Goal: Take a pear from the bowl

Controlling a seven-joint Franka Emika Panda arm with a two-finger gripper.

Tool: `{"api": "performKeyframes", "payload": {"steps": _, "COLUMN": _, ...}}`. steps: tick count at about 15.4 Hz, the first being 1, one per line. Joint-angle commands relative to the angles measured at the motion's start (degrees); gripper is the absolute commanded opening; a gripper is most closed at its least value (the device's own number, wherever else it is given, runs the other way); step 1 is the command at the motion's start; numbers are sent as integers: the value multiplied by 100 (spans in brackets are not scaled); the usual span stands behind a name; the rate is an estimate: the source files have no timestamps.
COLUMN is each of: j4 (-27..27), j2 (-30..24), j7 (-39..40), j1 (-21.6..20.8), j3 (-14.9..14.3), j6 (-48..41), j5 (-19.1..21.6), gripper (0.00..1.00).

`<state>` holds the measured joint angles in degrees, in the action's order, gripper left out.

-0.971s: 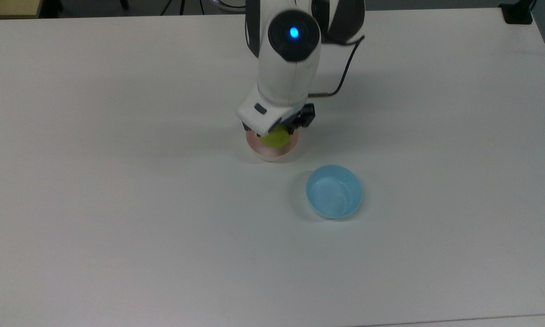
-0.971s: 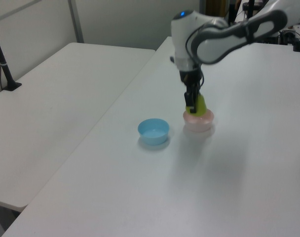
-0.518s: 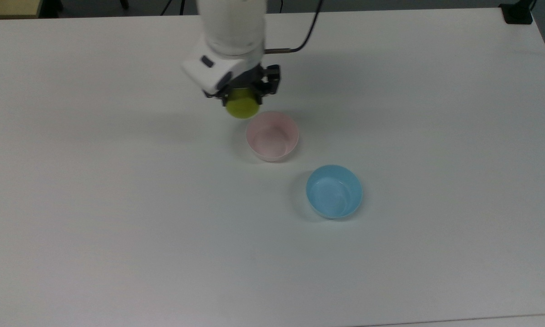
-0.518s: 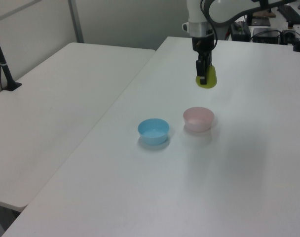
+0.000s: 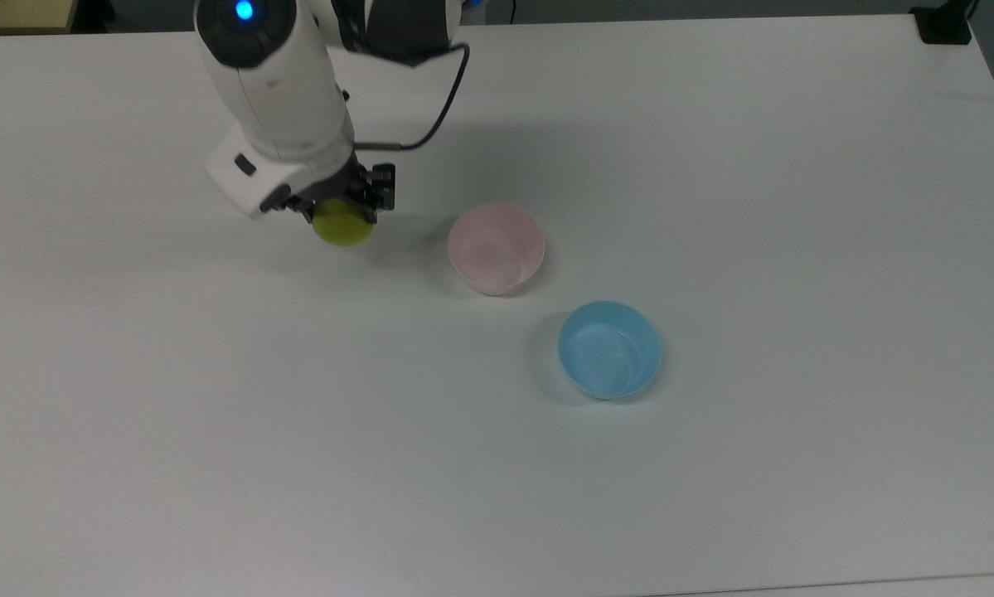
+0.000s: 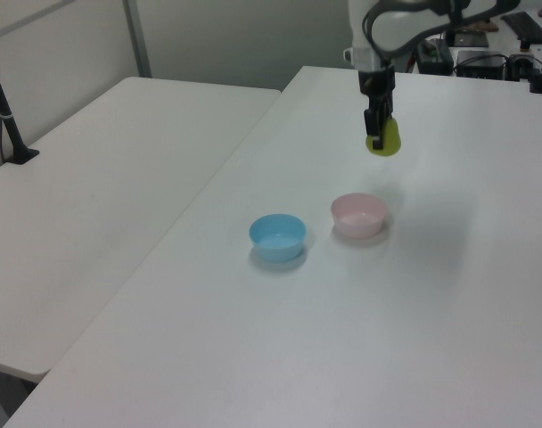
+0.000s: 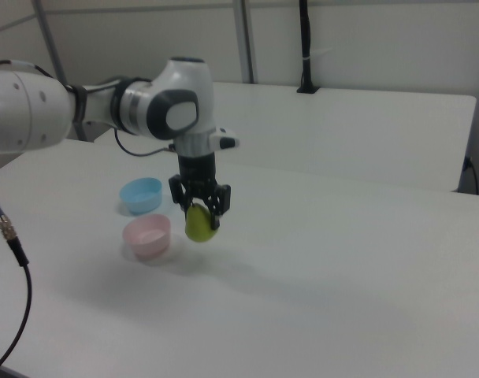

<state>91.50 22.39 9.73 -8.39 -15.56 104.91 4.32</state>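
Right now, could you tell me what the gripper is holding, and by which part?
The gripper holds the pear by its upper part, clear of the table.

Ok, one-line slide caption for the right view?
Gripper holds the pear aloft beside the empty pink bowl, blue bowl behind.

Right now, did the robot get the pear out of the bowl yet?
Yes, the picking up looks done. The pear hangs in the air, clamped in the gripper, well above the white table. The pink bowl sits bare, and the pear is off to the top view's left of it. The blue bowl sits apart. Nothing of the pick looks left; the arm just has the pear in hand.
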Motion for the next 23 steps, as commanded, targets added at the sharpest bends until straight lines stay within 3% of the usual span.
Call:
{"api": "performKeyframes", "payload": {"steps": 1, "j4": 44, "j2": 379, "j7": 12, "j1": -75, "j3": -18, "j6": 468, "j5": 34, "gripper": 48}}
{"api": "performKeyframes", "payload": {"steps": 5, "j4": 61, "j2": 608, "j7": 12, "j1": -92, "j3": -18, "j6": 618, "j5": 34, "gripper": 69}}
{"api": "performKeyframes", "payload": {"steps": 6, "j4": 61, "j2": 608, "j7": 12, "j1": -92, "j3": -18, "j6": 619, "j5": 25, "gripper": 81}}
{"api": "performKeyframes", "payload": {"steps": 7, "j4": 53, "j2": 591, "j7": 20, "j1": -92, "j3": -18, "j6": 601, "j5": 16, "gripper": 100}}
{"api": "performKeyframes", "payload": {"steps": 10, "j4": 35, "j2": 451, "j7": 12, "j1": -101, "j3": -18, "j6": 513, "j5": 16, "gripper": 100}}
{"api": "performKeyframes", "payload": {"steps": 18, "j4": -211, "j2": -630, "j7": -611, "j1": -391, "j3": -35, "j6": -927, "j5": -36, "gripper": 100}}
{"api": "performKeyframes", "payload": {"steps": 23, "j4": -299, "j2": -1000, "j7": -1052, "j1": -479, "j3": -17, "j6": -1262, "j5": -450, "gripper": 100}}
